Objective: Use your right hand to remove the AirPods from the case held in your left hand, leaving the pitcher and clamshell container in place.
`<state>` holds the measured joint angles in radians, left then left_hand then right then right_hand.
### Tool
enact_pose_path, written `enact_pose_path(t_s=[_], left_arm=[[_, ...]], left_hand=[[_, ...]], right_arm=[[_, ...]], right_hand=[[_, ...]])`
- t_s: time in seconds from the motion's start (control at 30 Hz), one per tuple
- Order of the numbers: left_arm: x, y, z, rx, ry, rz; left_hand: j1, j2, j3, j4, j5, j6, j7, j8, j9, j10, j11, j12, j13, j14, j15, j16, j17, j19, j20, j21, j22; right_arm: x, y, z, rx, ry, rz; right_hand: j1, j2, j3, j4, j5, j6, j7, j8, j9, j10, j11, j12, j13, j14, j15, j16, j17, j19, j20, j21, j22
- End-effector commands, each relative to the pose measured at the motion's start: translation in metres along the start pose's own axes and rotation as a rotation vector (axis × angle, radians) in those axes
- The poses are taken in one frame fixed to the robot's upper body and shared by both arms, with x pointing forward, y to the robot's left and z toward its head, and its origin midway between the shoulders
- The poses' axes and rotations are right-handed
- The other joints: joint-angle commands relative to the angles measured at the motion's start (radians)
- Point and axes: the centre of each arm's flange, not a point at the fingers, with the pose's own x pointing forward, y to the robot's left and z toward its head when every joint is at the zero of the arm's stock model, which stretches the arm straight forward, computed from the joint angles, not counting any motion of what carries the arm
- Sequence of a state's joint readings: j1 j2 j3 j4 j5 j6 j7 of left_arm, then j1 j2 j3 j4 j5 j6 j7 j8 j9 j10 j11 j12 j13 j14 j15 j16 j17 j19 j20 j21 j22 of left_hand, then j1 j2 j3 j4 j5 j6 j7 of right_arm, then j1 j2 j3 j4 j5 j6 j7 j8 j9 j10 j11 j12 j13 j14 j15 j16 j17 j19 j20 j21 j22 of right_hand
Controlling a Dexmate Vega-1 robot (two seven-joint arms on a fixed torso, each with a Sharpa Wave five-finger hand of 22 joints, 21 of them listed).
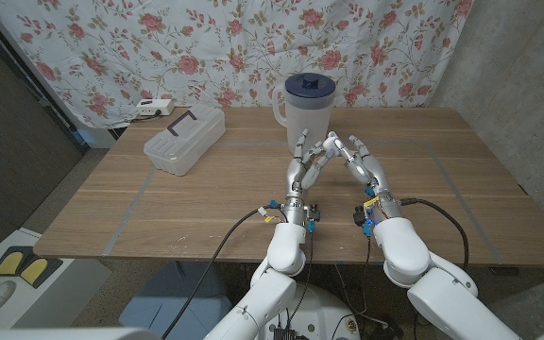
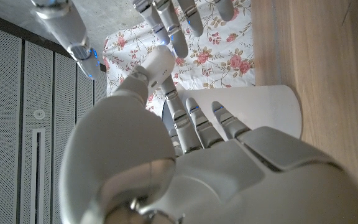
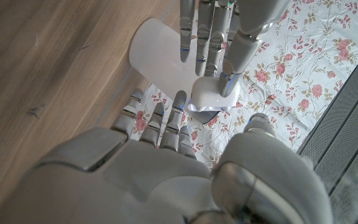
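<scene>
White, glossy case (image 3: 211,94) sits pinched at the left hand (image 1: 302,168) fingertips, raised off the surface, just ahead of the right hand (image 1: 366,166), whose spread fingers are opening. Light, stiff and slippery; the AirPods likely need a fingertip pinch at the tops.

One pitcher (image 1: 307,106), one clamshell container (image 1: 185,140), one AirPods case (image 1: 331,144), two hands
</scene>
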<state>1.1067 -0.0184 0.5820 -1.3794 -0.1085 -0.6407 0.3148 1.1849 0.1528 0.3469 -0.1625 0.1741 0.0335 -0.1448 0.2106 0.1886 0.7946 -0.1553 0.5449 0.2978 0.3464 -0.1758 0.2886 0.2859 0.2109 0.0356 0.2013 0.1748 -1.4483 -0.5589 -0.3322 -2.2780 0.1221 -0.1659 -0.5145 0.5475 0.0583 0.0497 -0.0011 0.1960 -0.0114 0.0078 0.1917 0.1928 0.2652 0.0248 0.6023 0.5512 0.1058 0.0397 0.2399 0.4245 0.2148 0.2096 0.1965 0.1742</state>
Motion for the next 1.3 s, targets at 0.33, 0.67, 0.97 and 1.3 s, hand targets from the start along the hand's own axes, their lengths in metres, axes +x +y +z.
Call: enact_pose_path(t_s=[0.33,0.67,0.97,1.3], left_arm=[[0.001,0.012,0.008,-0.093,-0.03,0.054],[0.006,0.022,0.013,-0.163,-0.032,0.079],[0.011,0.025,0.017,-0.224,-0.028,0.102],[0.018,0.027,0.017,-0.396,0.005,0.048]], left_hand=[[0.018,0.0,-0.005,0.0,0.007,-0.004,-0.006,-0.003,0.004,0.055,-0.066,0.023,0.162,0.028,-0.04,0.006,0.009,0.001,0.002,0.001,0.003],[0.025,0.001,-0.008,-0.001,0.008,-0.004,-0.01,-0.006,0.004,0.053,-0.066,0.026,0.164,0.03,-0.041,0.01,0.015,0.002,0.001,0.001,0.004],[0.027,0.003,-0.014,0.002,0.008,-0.009,0.002,-0.01,0.004,0.049,-0.066,0.03,0.167,0.034,-0.039,0.015,0.021,0.006,0.001,0.003,0.004],[0.031,0.01,-0.017,0.006,0.009,-0.011,-0.007,-0.013,0.004,0.038,-0.064,0.032,0.171,0.041,-0.043,0.022,0.031,0.004,0.0,0.003,0.005]], right_arm=[[-0.001,-0.013,-0.01,-0.001,0.03,-0.081],[0.002,-0.025,-0.011,-0.01,0.023,-0.133],[0.008,-0.022,-0.012,-0.01,0.022,-0.119],[0.011,-0.022,-0.012,-0.017,0.016,-0.111]], right_hand=[[-0.023,0.004,-0.002,0.003,-0.011,-0.023,0.003,-0.001,0.004,-0.048,0.011,-0.032,-0.01,-0.02,0.009,-0.006,0.006,-0.004,0.002,-0.001,0.005],[-0.031,0.006,-0.003,0.001,-0.014,-0.03,0.004,0.001,0.004,-0.071,0.02,-0.051,-0.018,-0.028,0.014,-0.007,0.005,-0.008,0.003,-0.001,0.005],[-0.032,0.007,-0.003,-0.002,-0.015,-0.032,0.003,0.003,0.004,-0.074,0.021,-0.057,-0.022,-0.031,0.015,-0.008,0.003,-0.009,0.003,-0.001,0.005],[-0.035,0.008,-0.003,-0.004,-0.016,-0.032,0.002,0.005,0.004,-0.072,0.018,-0.063,-0.026,-0.031,0.014,-0.007,0.002,-0.01,0.002,-0.001,0.005]])
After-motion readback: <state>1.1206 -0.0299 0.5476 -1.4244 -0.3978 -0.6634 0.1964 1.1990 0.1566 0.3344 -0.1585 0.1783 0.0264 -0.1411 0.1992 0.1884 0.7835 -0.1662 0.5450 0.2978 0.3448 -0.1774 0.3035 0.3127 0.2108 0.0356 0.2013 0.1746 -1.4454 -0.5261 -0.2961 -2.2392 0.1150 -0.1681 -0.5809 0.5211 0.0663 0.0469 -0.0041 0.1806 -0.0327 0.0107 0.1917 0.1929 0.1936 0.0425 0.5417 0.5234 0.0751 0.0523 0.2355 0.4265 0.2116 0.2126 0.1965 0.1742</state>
